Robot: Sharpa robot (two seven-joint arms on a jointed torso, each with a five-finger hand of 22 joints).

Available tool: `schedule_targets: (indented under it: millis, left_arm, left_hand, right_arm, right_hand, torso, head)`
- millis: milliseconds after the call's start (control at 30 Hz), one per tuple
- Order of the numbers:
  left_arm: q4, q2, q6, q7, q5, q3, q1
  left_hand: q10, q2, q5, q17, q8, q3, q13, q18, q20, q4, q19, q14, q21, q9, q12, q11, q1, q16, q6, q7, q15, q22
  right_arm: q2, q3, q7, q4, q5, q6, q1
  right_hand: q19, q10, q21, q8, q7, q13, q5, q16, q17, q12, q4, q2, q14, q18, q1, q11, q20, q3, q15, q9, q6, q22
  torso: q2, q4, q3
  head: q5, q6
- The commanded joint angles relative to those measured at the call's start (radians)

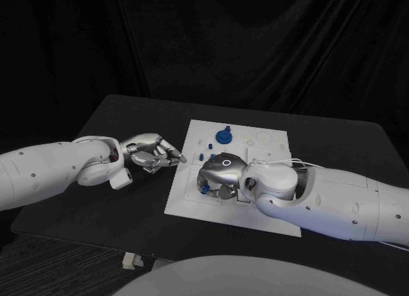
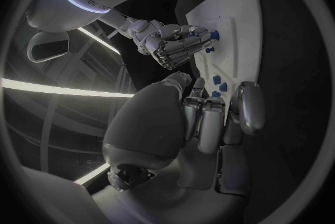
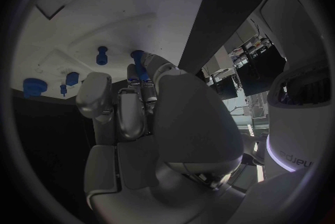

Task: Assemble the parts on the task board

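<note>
- While the right hand (image 1: 224, 179) pinched a blue part (image 3: 138, 59) over the task board (image 1: 258, 142), seating it wanted a slow, square descent.
- Beside the board, the left hand (image 1: 151, 154) hovered over the worktop (image 1: 115, 209), fingers curled, holding nothing.

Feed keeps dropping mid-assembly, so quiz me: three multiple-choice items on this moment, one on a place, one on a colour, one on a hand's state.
1. Where is the left hand?
A. Over the bare table, beside the task board's edge
B. Over the middle of the board
C. Off the far end of the table

2. What colour are the parts on the task board?
A. Red
B. Blue
C. Yellow

3. What is the right hand doing?
A. Resting on the bare table
B. Raised well clear of the board
C. Down on the board, fingers at a blue part

Key: 1 A, the head view shows it over black table next to the board. 2 B, every small piece is blue. 3 C, the right wrist view shows fingertips on a blue piece.
</note>
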State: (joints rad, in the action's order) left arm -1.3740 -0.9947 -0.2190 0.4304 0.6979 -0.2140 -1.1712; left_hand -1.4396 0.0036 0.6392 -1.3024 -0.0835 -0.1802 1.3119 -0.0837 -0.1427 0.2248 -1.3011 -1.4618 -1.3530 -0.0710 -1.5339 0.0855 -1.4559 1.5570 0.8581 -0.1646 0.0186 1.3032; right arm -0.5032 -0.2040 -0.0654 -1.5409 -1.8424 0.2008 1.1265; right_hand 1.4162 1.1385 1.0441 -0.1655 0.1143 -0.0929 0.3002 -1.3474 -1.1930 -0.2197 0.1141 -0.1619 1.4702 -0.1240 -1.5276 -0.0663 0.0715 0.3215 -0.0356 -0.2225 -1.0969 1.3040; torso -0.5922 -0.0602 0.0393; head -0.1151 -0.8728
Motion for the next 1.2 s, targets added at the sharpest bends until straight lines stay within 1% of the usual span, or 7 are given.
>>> schedule_targets:
  millis: [33,167,367,633,800,967,1200]
  left_arm:
    - [-0.001,0.002,-0.015,0.006,-0.007,0.001,0.002]
    - [0.000,0.003,-0.015,0.006,-0.007,0.001,0.002]
    - [0.000,0.003,-0.016,0.005,-0.007,0.001,0.002]
    - [0.002,0.005,-0.018,0.004,-0.007,0.001,0.003]
    - [0.001,0.004,-0.018,0.005,-0.007,0.001,0.003]
    - [-0.001,0.001,-0.016,0.007,-0.007,0.001,0.003]
    - [-0.007,-0.004,-0.009,0.009,-0.007,0.001,0.003]
  left_hand:
    - [-0.131,-0.011,0.008,-0.268,-0.017,-0.054,0.259,0.007,0.003,-0.010,0.005,-0.109,0.011,-0.006,-0.037,-0.002,0.016,0.014,0.017,-0.001,0.013,0.108]
    - [-0.131,-0.011,0.008,-0.268,-0.017,-0.054,0.259,0.007,0.003,-0.010,0.005,-0.109,0.011,-0.006,-0.037,-0.002,0.016,0.014,0.017,-0.001,0.013,0.108]
    - [-0.131,-0.010,0.008,-0.268,-0.017,-0.055,0.259,0.008,0.003,-0.011,0.005,-0.109,0.011,-0.006,-0.037,-0.002,0.016,0.014,0.018,-0.001,0.013,0.109]
    - [-0.131,-0.010,0.008,-0.268,-0.018,-0.055,0.259,0.007,0.002,-0.012,0.005,-0.109,0.011,-0.006,-0.037,-0.001,0.016,0.014,0.020,-0.001,0.014,0.109]
    - [-0.131,-0.010,0.008,-0.268,-0.019,-0.056,0.259,0.007,0.002,-0.012,0.005,-0.109,0.011,-0.006,-0.037,0.000,0.017,0.014,0.022,-0.001,0.015,0.109]
    - [-0.131,-0.010,0.008,-0.268,-0.019,-0.056,0.259,0.007,0.002,-0.012,0.005,-0.109,0.011,-0.006,-0.037,0.000,0.017,0.014,0.022,-0.001,0.015,0.109]
    - [-0.131,-0.010,0.008,-0.268,-0.019,-0.056,0.259,0.007,0.002,-0.012,0.005,-0.109,0.011,-0.006,-0.037,0.000,0.017,0.014,0.022,-0.001,0.015,0.109]
  right_arm:
    - [-0.002,-0.002,-0.020,0.003,-0.008,-0.015,-0.004]
    - [-0.003,-0.002,-0.030,0.004,-0.008,-0.020,-0.004]
    - [-0.007,-0.002,-0.033,0.003,-0.008,-0.005,-0.004]
    - [-0.025,-0.002,-0.022,-0.011,-0.007,0.050,-0.004]
    - [-0.063,-0.002,-0.008,-0.047,0.022,0.135,0.006]
    - [-0.123,-0.002,0.023,-0.095,0.060,0.250,0.049]
    - [-0.248,-0.002,0.080,-0.200,0.209,0.406,0.181]
  right_hand:
    - [-0.013,0.046,-0.022,0.025,0.004,-0.028,-0.016,0.018,0.011,-0.012,-0.013,0.005,0.008,0.025,-0.008,0.015,0.004,0.043,0.009,-0.012,0.018,0.135]
    - [-0.027,-0.045,-0.052,0.096,-0.038,-0.012,-0.054,0.029,0.025,0.030,-0.004,-0.015,0.000,0.018,0.017,-0.005,0.003,0.044,0.005,0.015,0.147,0.127]
    - [-0.062,-0.208,-0.130,0.101,-0.089,-0.004,-0.139,0.050,0.055,0.050,0.021,-0.028,-0.027,0.007,0.049,-0.020,0.011,-0.033,0.014,0.057,0.309,0.110]
    - [-0.061,-0.284,-0.140,0.097,-0.104,-0.009,-0.196,0.046,0.055,0.019,0.067,-0.026,-0.030,0.006,0.043,-0.020,0.014,-0.119,0.016,0.079,0.346,0.110]
    - [-0.053,-0.332,-0.144,0.091,-0.095,-0.005,-0.232,0.037,0.045,-0.014,0.150,-0.050,-0.023,0.007,0.054,-0.023,0.015,-0.169,0.017,0.091,0.342,0.110]
    - [-0.048,-0.357,-0.139,0.090,-0.097,0.002,-0.238,0.032,0.040,-0.024,0.180,-0.068,-0.020,0.008,0.063,-0.024,0.016,-0.188,0.017,0.097,0.343,0.112]
    - [-0.019,-0.305,-0.084,0.062,-0.063,-0.003,-0.204,-0.004,-0.008,-0.099,0.179,-0.048,0.005,0.017,0.146,-0.027,0.016,-0.181,0.018,0.097,0.282,0.125]
  torso:
    - [0.000,-0.0002,0.0000]
    - [0.000,0.0005,0.0000]
    - [-0.001,-0.0003,-0.0001]
    - [0.000,0.0002,0.0002]
    - [0.001,0.0005,0.0003]
    - [0.000,0.0004,0.0000]
    - [0.000,0.0010,0.0000]
  head:
    - [-0.002,0.000]
    - [-0.002,0.000]
    - [-0.001,0.000]
    - [-0.001,0.000]
    - [-0.005,0.000]
    - [-0.005,0.000]
    - [-0.005,0.000]
